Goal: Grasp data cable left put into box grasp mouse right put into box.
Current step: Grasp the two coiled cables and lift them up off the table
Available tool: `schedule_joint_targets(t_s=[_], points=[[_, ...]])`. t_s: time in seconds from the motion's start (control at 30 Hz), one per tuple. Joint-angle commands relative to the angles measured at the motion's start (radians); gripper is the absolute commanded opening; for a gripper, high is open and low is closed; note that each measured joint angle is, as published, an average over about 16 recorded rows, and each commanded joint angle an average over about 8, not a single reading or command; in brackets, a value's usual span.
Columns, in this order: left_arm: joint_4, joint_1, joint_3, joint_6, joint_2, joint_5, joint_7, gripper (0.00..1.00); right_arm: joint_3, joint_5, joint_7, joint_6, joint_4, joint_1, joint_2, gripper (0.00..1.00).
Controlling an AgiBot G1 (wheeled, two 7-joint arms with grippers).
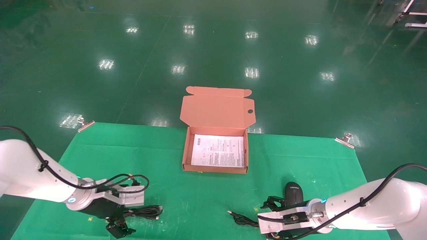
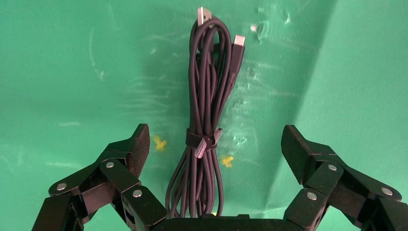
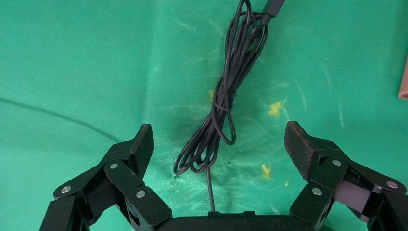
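Left gripper [image 2: 214, 144] — jaws spread wide, holding nothing, low over the data cable [image 2: 207, 120], whose strapped bundle lies between the fingers on the green cloth [image 1: 200, 200] at the near left. Right gripper [image 3: 219, 142] — jaws also wide and unloaded, over the mouse's coiled cord [image 3: 226, 96] at the near right. Mouse [image 1: 293, 192] — on the cloth just beside the right wrist. Box [image 1: 215, 169] — open, lid back, at the cloth's far middle, printed sheet [image 1: 218, 150] inside.
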State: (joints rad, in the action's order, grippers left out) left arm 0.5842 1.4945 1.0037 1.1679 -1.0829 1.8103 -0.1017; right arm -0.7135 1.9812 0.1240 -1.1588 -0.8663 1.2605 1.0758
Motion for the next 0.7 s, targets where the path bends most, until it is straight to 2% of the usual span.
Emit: schedule_joint_targets(t_s=[0.03, 0.13, 0.17, 0.23, 0.27, 0.7], points=[[-0.027, 0.004, 0.001, -0.002, -0.008, 0.000, 0.019, 0.47, 0.000, 0.003, 0.009, 0.015, 0.016, 0.000, 0.006, 0.78], [-0.060, 0.005, -0.001, -0.006, -0.016, -0.004, 0.038, 0.10, -0.001, 0.007, 0.016, 0.025, 0.030, 0.000, 0.012, 0.40], [-0.069, 0.005, -0.001, -0.007, -0.018, -0.005, 0.042, 0.00, -0.001, 0.007, 0.018, 0.027, 0.034, 0.000, 0.013, 0.28], [-0.079, 0.005, -0.001, -0.009, -0.020, -0.006, 0.047, 0.00, -0.001, 0.007, 0.019, 0.028, 0.038, 0.000, 0.015, 0.03], [-0.083, 0.005, -0.001, -0.010, -0.021, -0.006, 0.048, 0.00, -0.001, 0.007, 0.020, 0.029, 0.040, 0.000, 0.016, 0.00], [-0.070, 0.005, -0.001, -0.007, -0.018, -0.006, 0.043, 0.00, -0.001, 0.006, 0.019, 0.026, 0.034, 0.001, 0.013, 0.00]])
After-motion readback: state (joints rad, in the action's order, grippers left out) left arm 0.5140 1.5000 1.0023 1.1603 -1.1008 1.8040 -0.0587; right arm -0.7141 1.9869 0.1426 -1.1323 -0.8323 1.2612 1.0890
